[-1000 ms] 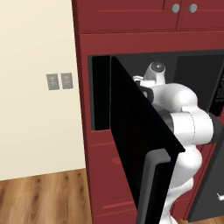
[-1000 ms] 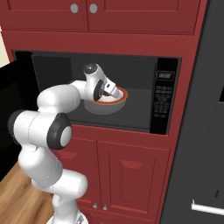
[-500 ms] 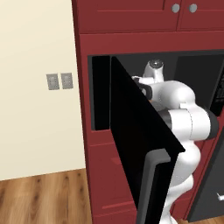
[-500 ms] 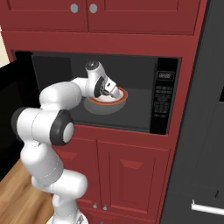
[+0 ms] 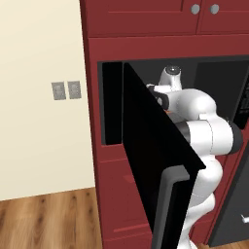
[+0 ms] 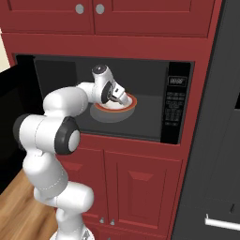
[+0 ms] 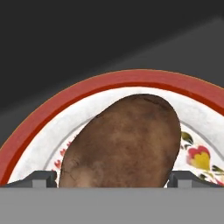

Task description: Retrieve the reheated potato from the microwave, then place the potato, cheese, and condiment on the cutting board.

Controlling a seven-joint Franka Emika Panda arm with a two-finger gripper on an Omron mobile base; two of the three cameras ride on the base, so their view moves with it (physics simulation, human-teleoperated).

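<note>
Retrieval step: pincer (image 7: pixel 113 177) spread wide astride the potato (image 7: pixel 122 142), which lies in the red-rimmed bowl (image 6: pixel 112 108) inside the open microwave (image 6: pixel 178 110); next, close and lift out.

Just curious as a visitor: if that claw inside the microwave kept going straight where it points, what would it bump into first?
Most likely the potato, lying in the red-rimmed bowl between the open claw's fingertips.

The potato's (image 7: pixel 122 142) lower end is cut off between the end effector's (image 7: pixel 113 180) fingertips
</note>
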